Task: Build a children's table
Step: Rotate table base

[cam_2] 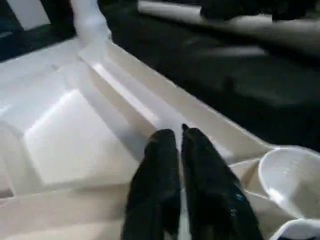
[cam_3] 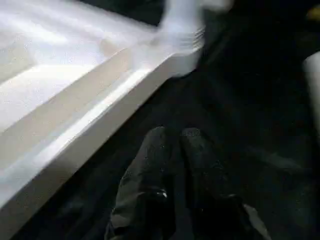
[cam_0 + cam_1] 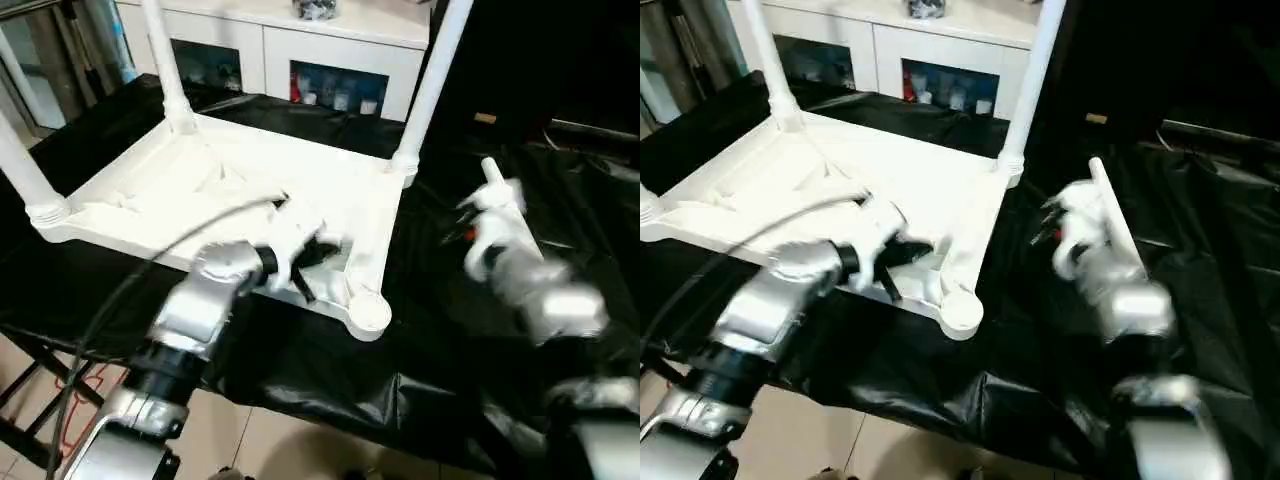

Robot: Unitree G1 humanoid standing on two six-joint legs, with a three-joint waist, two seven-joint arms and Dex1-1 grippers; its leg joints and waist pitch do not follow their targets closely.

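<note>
**A:** Over the upturned table [image 3: 200, 190], from the head, where is the left gripper [image 3: 318, 268]?

**B:** It hangs just inside the near edge, with the one empty corner socket [image 3: 370, 312] just to its right. Three legs [image 3: 430, 80] stand in the other corners. The right arm [image 3: 520, 270] is off to the side over the black cloth [image 3: 450, 360], and the loose fourth leg [image 3: 1098, 172] lies just beyond it.

**A:** And the left wrist?

**B:** The black fingers [image 1: 155, 170] are almost together, with only a sliver between them and nothing in it. The ribbed underside is right under them, and the empty socket sits beside them.

**A:** The right wrist?

**B:** The right gripper [image 2: 172, 137] is much the same: fingers close together and nothing held. It is above the cloth, and the table's edge runs alongside it without touching.

**A:** So which step is this?

**B:** The last leg, I'd say, not yet picked up. The right gripper would have to open and take the leg. Then the leg must be stood upright over that socket and pressed in while the left steadies the table.
</note>
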